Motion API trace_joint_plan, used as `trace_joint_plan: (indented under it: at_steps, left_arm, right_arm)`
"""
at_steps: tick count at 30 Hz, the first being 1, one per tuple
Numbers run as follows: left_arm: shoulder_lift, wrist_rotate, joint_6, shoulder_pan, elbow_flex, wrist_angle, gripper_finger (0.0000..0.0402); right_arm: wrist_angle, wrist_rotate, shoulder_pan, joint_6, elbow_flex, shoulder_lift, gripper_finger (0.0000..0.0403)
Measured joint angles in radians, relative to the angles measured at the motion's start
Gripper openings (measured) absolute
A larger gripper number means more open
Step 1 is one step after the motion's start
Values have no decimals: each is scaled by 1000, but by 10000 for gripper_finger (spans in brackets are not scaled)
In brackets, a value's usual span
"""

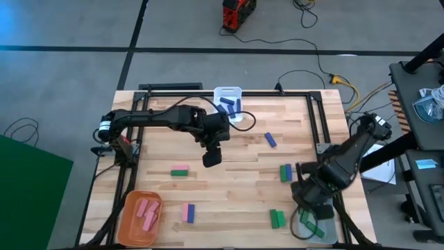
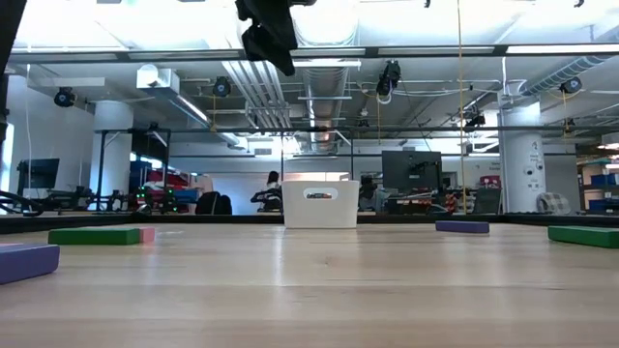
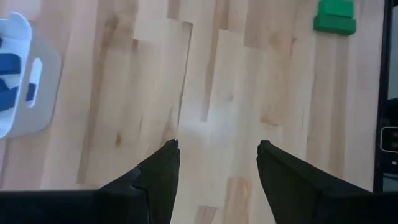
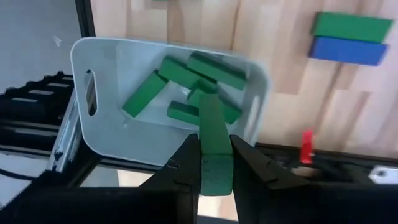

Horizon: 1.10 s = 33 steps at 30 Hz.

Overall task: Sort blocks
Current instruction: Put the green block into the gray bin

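Note:
My right gripper (image 4: 215, 163) is shut on a green block (image 4: 212, 134) above the grey bin (image 4: 109, 134), which holds several green blocks (image 4: 186, 81). In the high view this gripper (image 1: 309, 200) is at the near right, over the grey bin (image 1: 326, 232). My left gripper (image 3: 217, 152) is open with nothing between its fingers. It hangs high over the table's middle (image 1: 211, 156), near the white bin (image 1: 229, 94) of blue blocks. Loose blocks lie flat on the table: blue (image 1: 270, 139), green beside blue (image 1: 285, 172), green (image 1: 277, 219), green beside pink (image 1: 180, 171), pink beside blue (image 1: 188, 212). My right gripper pinches the green block between its two fingers, by the two long sides (image 4: 215, 171) at the end nearest the wrist. The block runs along the fingers and sticks out past their tips. It is lifted clear, over the grey bin's far side.
An orange bin (image 1: 132, 226) with pink blocks stands at the near left corner. A black frame (image 1: 326, 125) runs round the table's edges. Bare wood lies under my left gripper. In the low view the white bin (image 2: 320, 205) stands at the far edge, and a person sits beyond the table.

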Motion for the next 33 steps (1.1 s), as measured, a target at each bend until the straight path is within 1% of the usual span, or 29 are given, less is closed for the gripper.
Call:
trace_joint_plan:
  at_steps: [2, 3, 7, 10, 15, 19, 22, 25, 29, 33]
  left_arm:
    - [-14, -17, -3, 0, 0, -4, 189]
    - [-19, -20, -6, -2, 0, -5, 188]
    - [-46, -24, -6, -7, 0, -7, 187]
    - [-63, -24, -11, -14, 0, -6, 187]
    - [-83, -26, -37, -30, 0, -12, 187]
    - [-90, -26, -56, -53, 0, -15, 187]
    - [-93, -28, -65, -79, 0, -32, 187]
    - [-95, -64, -78, -116, 0, -46, 187]
    - [-99, -141, -98, -174, 0, -62, 187]
    - [-107, -226, -131, -232, 0, -62, 187]
  right_arm:
    - [47, 2, 35, 46, -42, -9, 57]
    - [64, 3, 50, 67, -61, -11, 65]
    - [109, 2, 94, 121, -105, -14, 116]
    - [108, 3, 110, 157, -116, -15, 144]
    - [107, 7, 111, 176, -113, -15, 166]
    - [107, 27, 107, 177, -100, -18, 168]
    - [107, 40, 89, 181, -86, -25, 161]
    - [106, 56, 60, 180, -70, -36, 149]
    - [108, 135, 14, 166, -48, -64, 135]
    - [115, 258, -29, 143, -30, -101, 126]
